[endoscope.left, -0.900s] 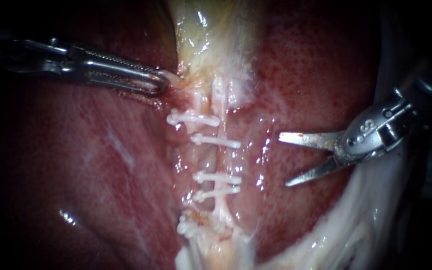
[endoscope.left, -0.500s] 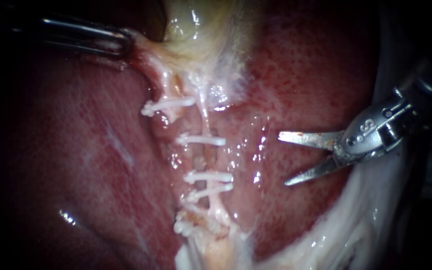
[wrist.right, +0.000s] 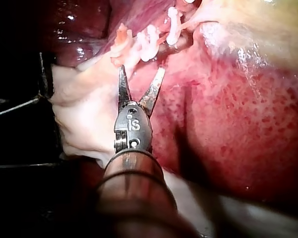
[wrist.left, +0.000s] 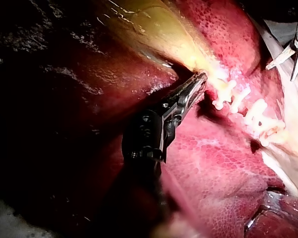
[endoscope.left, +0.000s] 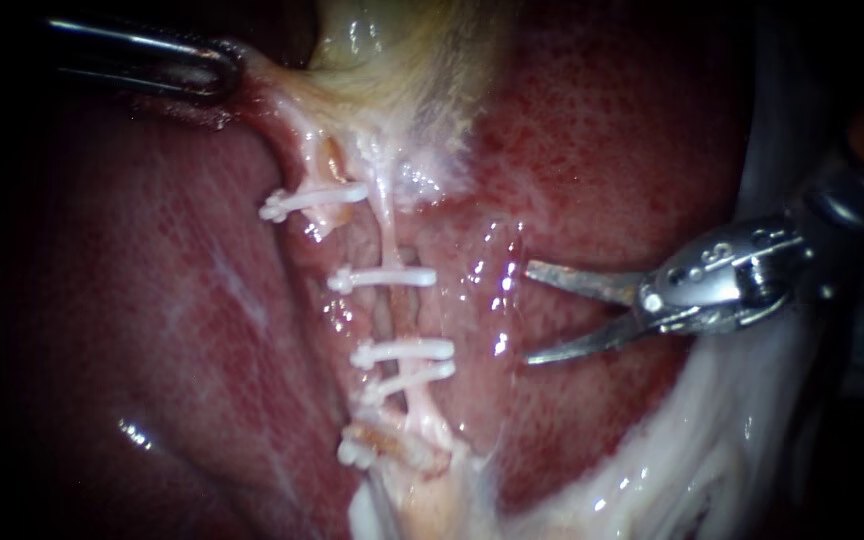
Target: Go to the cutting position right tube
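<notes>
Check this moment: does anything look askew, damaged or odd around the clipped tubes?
Nothing looks spilled or torn. The topmost clip sits slanted and offset toward the left instrument, which holds the gallbladder stretched sideways; the clips below lie closer to level. The right instrument's upper blade carries a brownish stain.

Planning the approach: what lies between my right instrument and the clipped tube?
Only bare, wet liver surface between the right instrument and the clipped tube; nothing else, as the endoscope view shows.
</notes>
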{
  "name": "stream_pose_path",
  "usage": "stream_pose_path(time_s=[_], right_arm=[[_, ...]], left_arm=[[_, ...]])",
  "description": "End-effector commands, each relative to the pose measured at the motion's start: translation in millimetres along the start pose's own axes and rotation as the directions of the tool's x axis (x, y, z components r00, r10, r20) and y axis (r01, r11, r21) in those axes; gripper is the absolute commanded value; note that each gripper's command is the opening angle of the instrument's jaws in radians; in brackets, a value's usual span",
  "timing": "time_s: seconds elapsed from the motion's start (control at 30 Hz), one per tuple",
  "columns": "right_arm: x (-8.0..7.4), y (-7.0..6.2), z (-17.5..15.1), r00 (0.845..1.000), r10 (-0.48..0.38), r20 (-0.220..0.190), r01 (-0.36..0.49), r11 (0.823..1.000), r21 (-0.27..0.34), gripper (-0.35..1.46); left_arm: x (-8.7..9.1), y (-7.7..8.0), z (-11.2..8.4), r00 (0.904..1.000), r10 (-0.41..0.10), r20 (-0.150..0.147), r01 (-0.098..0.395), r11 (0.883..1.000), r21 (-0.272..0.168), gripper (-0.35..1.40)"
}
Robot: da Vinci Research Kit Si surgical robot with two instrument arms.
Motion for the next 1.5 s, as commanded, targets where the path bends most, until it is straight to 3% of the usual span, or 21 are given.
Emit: stream_pose_path(time_s=[0.03,0.2,0.5,0.7,0.9,1.2,1.5], right_arm=[[-0.2,0.0,0.4,1.000,0.018,0.002,-0.018,1.000,0.016,1.30],[-1.5,0.8,2.7,0.996,0.085,0.017,-0.086,0.990,0.108,1.30],[-3.1,3.6,6.0,0.992,0.124,0.007,-0.123,0.977,0.176,1.30],[-3.6,4.4,7.8,0.989,0.145,-0.006,-0.140,0.961,0.237,1.31],[-3.0,4.7,9.4,0.988,0.153,-0.035,-0.135,0.941,0.310,1.31],[-1.8,4.8,11.3,0.984,0.156,-0.080,-0.116,0.920,0.374,1.31],[-0.6,4.2,12.6,0.974,0.161,-0.157,-0.067,0.874,0.481,1.31]], left_arm=[[0.0,0.1,0.0,1.0000,0.001,0.001,-0.001,1.000,0.002,-0.35],[0.2,0.7,0.1,1.0000,0.006,0.001,-0.006,1.000,0.003,-0.35],[0.2,1.1,-0.1,0.9999,0.011,0.001,-0.011,1.000,0.001,-0.35],[0.2,1.2,-0.1,0.9999,0.011,0.001,-0.011,1.000,0.002,-0.35],[0.2,1.2,-0.1,0.9999,0.011,0.001,-0.011,1.000,0.002,-0.35],[0.2,1.2,-0.1,0.9999,0.011,0.001,-0.011,1.000,0.002,-0.35],[0.2,1.1,-0.1,0.9999,0.011,0.001,-0.011,1.000,0.001,-0.35]])
